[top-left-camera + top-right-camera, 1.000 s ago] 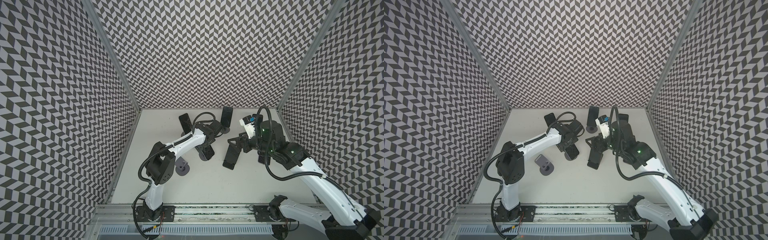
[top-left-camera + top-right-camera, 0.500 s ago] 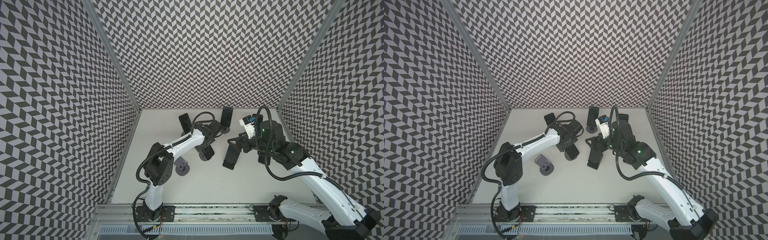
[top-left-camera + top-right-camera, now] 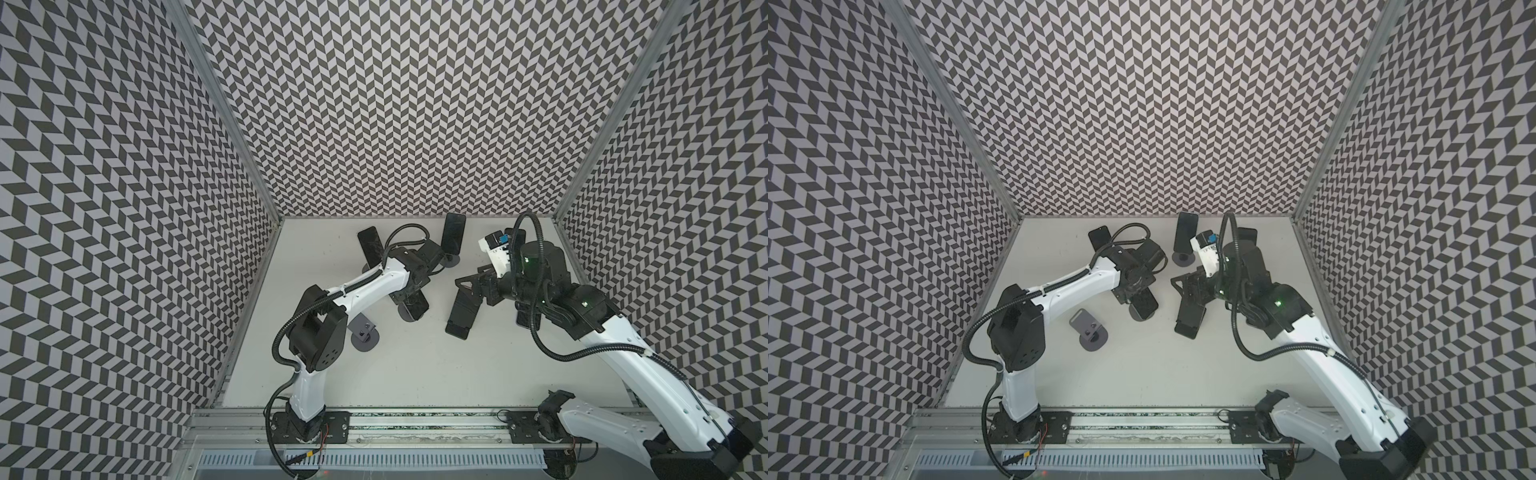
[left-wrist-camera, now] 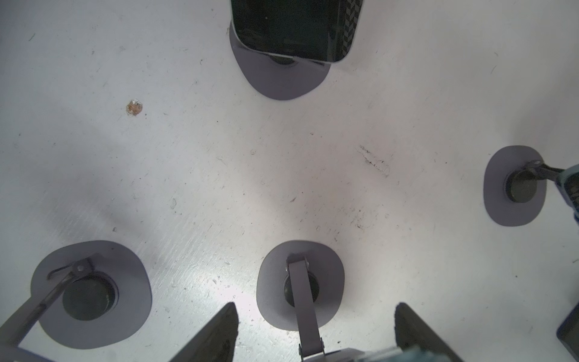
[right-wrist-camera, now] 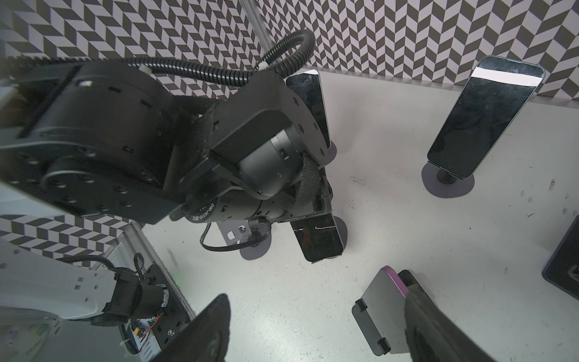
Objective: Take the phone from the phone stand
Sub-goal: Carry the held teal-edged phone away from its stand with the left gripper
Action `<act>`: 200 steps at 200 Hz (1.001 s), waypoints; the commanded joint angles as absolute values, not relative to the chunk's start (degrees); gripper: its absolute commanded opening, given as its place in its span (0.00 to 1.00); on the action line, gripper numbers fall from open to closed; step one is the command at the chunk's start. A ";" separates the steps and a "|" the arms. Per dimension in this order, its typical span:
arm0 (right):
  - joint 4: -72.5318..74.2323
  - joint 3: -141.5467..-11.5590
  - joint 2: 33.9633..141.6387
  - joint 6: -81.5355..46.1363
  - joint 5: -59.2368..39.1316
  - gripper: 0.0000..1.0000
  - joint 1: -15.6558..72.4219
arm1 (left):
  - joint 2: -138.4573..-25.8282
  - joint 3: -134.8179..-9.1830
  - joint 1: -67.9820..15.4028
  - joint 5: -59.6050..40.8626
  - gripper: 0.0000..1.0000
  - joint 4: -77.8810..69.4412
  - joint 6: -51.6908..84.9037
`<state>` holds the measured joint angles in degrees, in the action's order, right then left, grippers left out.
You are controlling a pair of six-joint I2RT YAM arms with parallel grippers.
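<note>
Several dark phones lean on grey round-based stands. My left gripper (image 3: 409,296) (image 3: 1133,296) reaches down over the upper part of one phone (image 3: 415,309) (image 5: 316,241) near the middle of the table. In the left wrist view its fingers straddle that stand's arm and base (image 4: 269,282), with the phone's edge low between them. Whether they press on it is unclear. My right gripper (image 3: 471,286) (image 5: 316,294) stands open. A purple-edged phone (image 5: 379,310) (image 3: 461,311) rests in its stand's hooks against one finger.
An empty stand (image 3: 363,332) (image 3: 1088,330) stands front left of the left gripper. Two more phones on stands are at the back (image 3: 370,245) (image 3: 454,235). Another dark phone (image 3: 1246,235) shows behind the right arm. Patterned walls close three sides.
</note>
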<state>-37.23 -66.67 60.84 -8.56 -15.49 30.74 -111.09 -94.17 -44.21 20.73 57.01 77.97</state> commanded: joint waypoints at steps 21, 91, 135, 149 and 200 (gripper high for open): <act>-34.87 -67.20 60.36 -8.24 -15.97 0.84 31.00 | -108.98 -93.87 -43.88 21.98 0.75 56.82 78.05; -34.76 -66.99 60.03 -8.17 -15.91 0.84 31.00 | -108.38 -93.82 -43.87 22.41 0.71 56.89 77.87; -34.76 -67.04 60.03 -8.26 -15.92 0.84 31.02 | -107.63 -93.76 -43.86 22.63 0.70 56.44 77.53; -34.76 -67.02 60.12 -8.38 -16.08 0.84 30.96 | -107.26 -93.87 -43.96 23.09 0.70 56.22 77.13; -34.72 -67.52 60.29 -8.51 -16.02 0.84 30.94 | -105.69 -93.04 -44.02 23.54 0.70 54.29 76.00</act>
